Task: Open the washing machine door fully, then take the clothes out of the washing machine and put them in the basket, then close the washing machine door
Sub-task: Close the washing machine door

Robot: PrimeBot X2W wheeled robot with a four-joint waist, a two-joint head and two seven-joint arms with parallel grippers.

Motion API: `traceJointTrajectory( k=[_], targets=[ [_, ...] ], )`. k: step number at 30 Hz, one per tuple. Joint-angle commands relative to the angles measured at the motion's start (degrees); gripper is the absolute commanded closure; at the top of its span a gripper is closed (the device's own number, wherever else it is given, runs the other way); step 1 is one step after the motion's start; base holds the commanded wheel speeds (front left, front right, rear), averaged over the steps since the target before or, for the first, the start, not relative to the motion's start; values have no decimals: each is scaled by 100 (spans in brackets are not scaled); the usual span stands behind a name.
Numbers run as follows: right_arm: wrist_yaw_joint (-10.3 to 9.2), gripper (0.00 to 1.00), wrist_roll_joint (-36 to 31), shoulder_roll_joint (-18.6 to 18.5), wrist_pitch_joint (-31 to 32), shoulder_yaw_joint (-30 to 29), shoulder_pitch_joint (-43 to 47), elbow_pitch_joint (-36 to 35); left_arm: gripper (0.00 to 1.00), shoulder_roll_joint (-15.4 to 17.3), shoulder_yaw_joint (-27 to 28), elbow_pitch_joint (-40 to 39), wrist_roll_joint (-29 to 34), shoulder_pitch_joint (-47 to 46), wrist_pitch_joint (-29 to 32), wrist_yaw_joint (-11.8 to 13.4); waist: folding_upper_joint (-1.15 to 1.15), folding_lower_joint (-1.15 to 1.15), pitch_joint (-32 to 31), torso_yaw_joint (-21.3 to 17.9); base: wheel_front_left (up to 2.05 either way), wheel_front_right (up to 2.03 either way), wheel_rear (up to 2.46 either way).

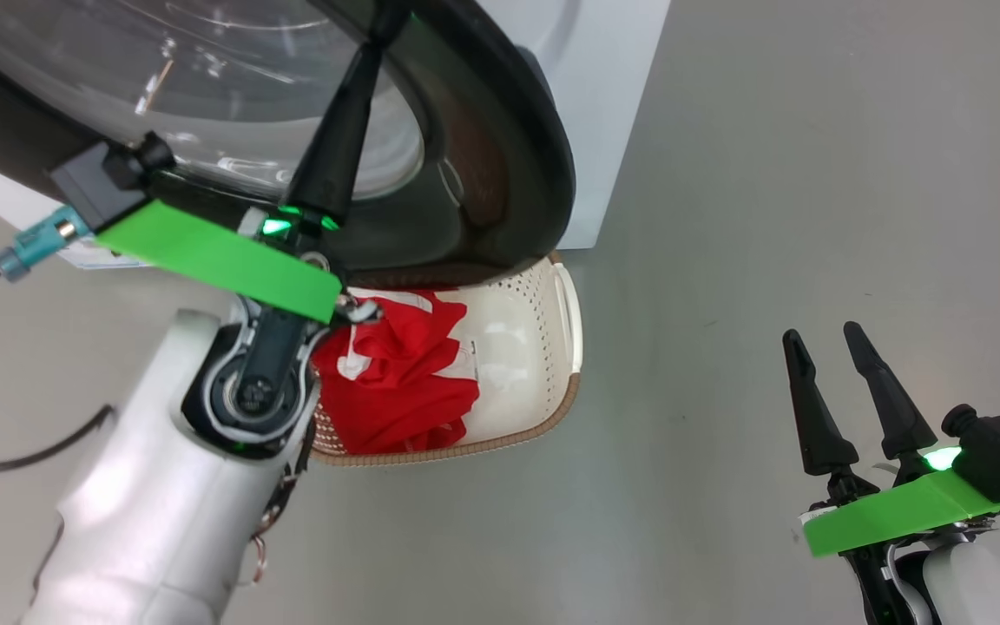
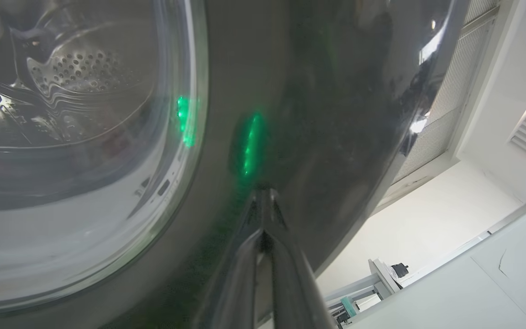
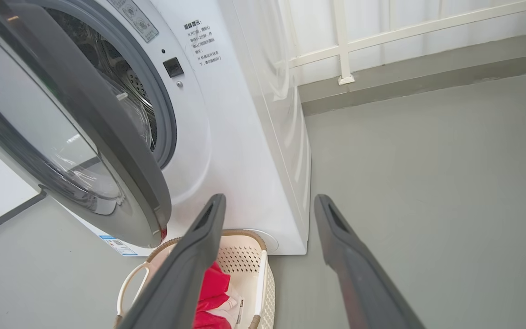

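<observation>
Grey floor (image 1: 726, 174) is recorded under the whole work area.

The left claw (image 2: 263, 197) is found shut and empty, its tips set against the glossy black rim of the door (image 1: 500, 174), just beside the glass (image 1: 231, 78). This is judged a pushing contact, since a flat rim offers nothing to grip. The door is recorded ajar, part-way to the machine (image 3: 244, 137) beyond the claw.

Beneath this claw and the door's lower edge, the basket (image 1: 571, 347) is set on the floor with red clothes (image 1: 396, 373) laid in it. Unloading is therefore judged done and closing in hand.

Well to the right, the right claw (image 1: 821, 334) is held spread wide and empty, judged to be parked clear of the door's swing.

Obscured items:
- The basket's left side is covered by the left forearm (image 1: 161, 486).
- The lower part of the drum (image 2: 80, 68) is covered by the door, so emptiness cannot be confirmed.
- White pieces can be made out only in part among the red.
</observation>
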Motion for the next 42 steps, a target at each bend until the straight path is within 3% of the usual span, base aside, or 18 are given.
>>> traceJointTrajectory(
  k=[1,11,22,40,42],
  targets=[
    [37,0,-16,3,-37,78,-97,-141,100,213,109,-53,-60,-261,-78,1,0,0,30,-44,0,0,0],
    [37,0,-15,37,-37,59,-65,-132,100,393,-259,395,-206,-588,-473,1,0,0,-5,-105,0,0,0],
    [37,0,-27,-32,-37,1,152,-110,100,635,-542,417,-232,141,-690,1,0,0,-317,49,0,0,0],
    [37,0,-5,-192,-37,-147,692,-113,100,517,290,438,580,2136,-719,1,0,0,-891,467,0,0,0],
    [37,0,-4,-203,-37,-159,735,-110,91,510,394,438,639,2294,-720,1,0,0,-938,491,0,0,0]
  ],
)
